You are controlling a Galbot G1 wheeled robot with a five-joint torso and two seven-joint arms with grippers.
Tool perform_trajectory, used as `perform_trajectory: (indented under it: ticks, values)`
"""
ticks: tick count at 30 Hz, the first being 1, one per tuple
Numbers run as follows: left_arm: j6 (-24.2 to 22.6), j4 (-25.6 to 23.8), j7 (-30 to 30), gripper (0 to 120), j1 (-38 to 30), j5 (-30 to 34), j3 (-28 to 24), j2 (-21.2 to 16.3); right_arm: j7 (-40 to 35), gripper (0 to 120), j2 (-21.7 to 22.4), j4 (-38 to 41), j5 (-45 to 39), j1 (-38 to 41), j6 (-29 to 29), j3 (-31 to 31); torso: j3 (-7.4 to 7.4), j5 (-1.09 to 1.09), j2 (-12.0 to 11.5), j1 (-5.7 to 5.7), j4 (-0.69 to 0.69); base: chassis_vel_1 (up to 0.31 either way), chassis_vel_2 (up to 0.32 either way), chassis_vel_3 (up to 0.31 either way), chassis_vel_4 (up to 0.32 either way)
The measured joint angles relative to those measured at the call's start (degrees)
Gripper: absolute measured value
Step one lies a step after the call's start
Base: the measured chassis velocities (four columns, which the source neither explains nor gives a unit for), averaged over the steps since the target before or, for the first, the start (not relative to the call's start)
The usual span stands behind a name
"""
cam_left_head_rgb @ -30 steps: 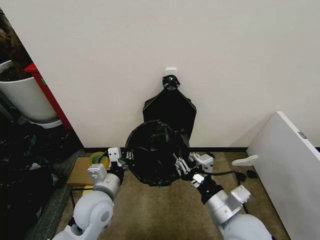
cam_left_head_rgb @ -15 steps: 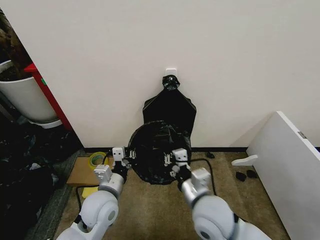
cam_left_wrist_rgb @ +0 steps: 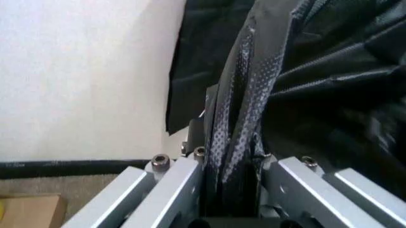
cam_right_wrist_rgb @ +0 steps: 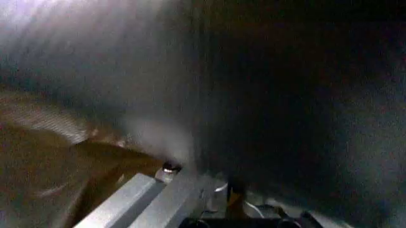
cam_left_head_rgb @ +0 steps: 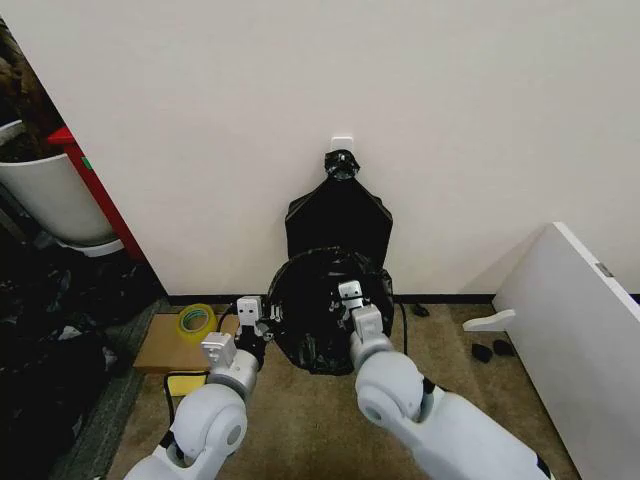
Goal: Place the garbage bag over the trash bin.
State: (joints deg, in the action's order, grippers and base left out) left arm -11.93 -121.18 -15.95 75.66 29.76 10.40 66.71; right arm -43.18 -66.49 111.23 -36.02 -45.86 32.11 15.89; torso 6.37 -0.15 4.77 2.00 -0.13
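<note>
The garbage bag [cam_left_head_rgb: 325, 310] looks light, limp and slippery; the left hand [cam_left_head_rgb: 262, 327] is clamped on its edge [cam_left_wrist_rgb: 238, 118], while the right hand's [cam_left_head_rgb: 347, 306] grip cannot be told.

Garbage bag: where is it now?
Head view: the garbage bag sits centre, against the wall below the knotted black bundle, between the left hand and right hand.

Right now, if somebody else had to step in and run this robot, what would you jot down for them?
Left gripper: shut on a fold of the garbage bag, at the bag's left edge.
Right gripper: at the bag's front, low on its right half; its grip cannot be made out.
The bag covers the trash bin, which stands against the wall, below a flat black bundle.
Done: bag draped over the bin.
Left: check the fit at the rim, release.
</note>
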Motion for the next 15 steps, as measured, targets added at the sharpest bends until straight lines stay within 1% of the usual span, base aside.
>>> perform_trajectory:
  ticks: [3, 5, 6, 11, 15]
  values:
    - [1.0, 0.1, 1.3, 1, 0.8, -1.8, -0.7, 0.0, -2.0, 0, -1.4, -2.7, -4.1, 2.4, 1.8, -0.5, 0.0, 0.0, 0.0, 0.0, 0.0, 0.0, 0.0, 0.0, 0.0]
    - [1.0, 0.0, 1.3, 1, 0.9, -1.8, -0.7, 0.0, -2.1, 0, -1.5, -3.1, -4.5, 2.6, 1.9, -0.6, 0.0, 0.0, 0.0, 0.0, 0.0, 0.0, 0.0, 0.0, 0.0]
    - [1.0, -0.4, 1.4, 1, 1.2, -1.9, -1.0, 0.0, -2.2, 0, -2.1, -4.6, -5.0, 3.2, 2.2, -0.7, 0.0, 0.0, 0.0, 0.0, 0.0, 0.0, 0.0, 0.0, 0.0]
    - [1.0, -1.4, 1.4, 1, 1.8, -2.0, -1.0, 0.1, -2.0, 0, -3.0, -8.2, -4.3, 4.0, 2.3, -1.0, 0.0, 0.0, 0.0, 0.0, 0.0, 0.0, 0.0, 0.0, 0.0]
    - [0.9, -1.6, 1.4, 1, 1.9, -2.1, -0.2, 0.0, -2.0, 0, -2.5, -8.2, -3.5, 3.3, 3.1, -1.1, 0.0, 0.0, 0.0, 0.0, 0.0, 0.0, 0.0, 0.0, 0.0]
